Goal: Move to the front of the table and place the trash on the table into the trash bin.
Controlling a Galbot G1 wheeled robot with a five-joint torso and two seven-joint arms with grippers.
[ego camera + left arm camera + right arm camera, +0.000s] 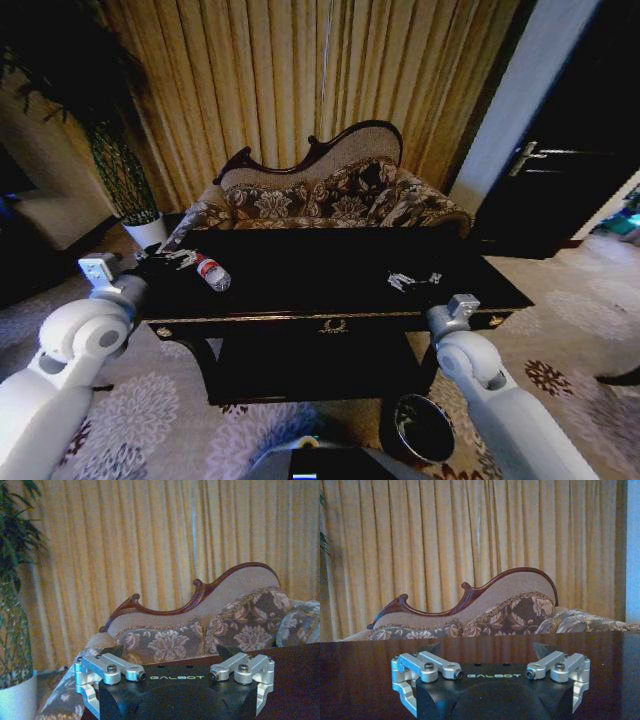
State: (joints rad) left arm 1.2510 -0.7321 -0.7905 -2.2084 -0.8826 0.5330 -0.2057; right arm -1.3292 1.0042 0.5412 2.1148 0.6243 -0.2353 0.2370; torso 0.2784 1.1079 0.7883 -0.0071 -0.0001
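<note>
Clear bottle (212,273), one; bin (423,428), one

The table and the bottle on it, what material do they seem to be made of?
The table looks like dark polished wood: glossy top, gold edge trim. The bottle seems clear plastic, see-through with a red label.
</note>
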